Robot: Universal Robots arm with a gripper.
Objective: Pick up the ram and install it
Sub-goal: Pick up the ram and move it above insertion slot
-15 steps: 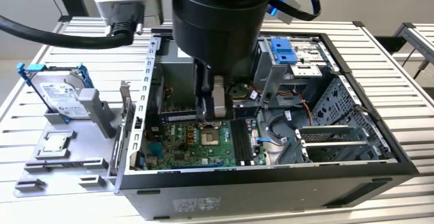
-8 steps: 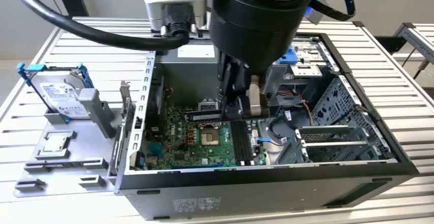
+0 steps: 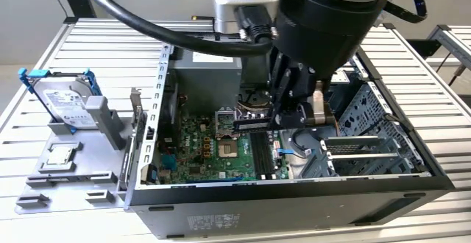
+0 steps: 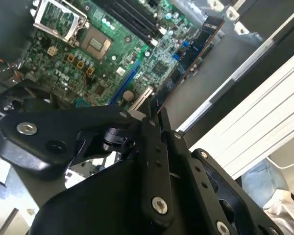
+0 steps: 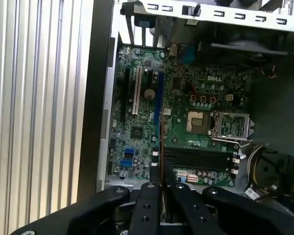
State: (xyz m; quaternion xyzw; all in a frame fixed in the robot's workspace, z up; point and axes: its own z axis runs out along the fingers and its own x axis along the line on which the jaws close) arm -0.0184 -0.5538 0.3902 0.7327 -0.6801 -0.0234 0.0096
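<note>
Pincer (image 3: 294, 119) is clamped on the ram (image 3: 252, 124), which I'm holding inside the open case (image 3: 294, 204), seemingly well above the motherboard's (image 3: 195, 144) memory slots (image 3: 259, 152).

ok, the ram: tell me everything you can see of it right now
The ram is a thin, long, narrow dark circuit board. In the second wrist view it shows small chips along its face and a brownish edge. The gripper is shut on one end, so the rest juts out past the fingertips. It hangs over the green motherboard inside the open case. It appears to be clear of the slots, not yet seated.
</note>
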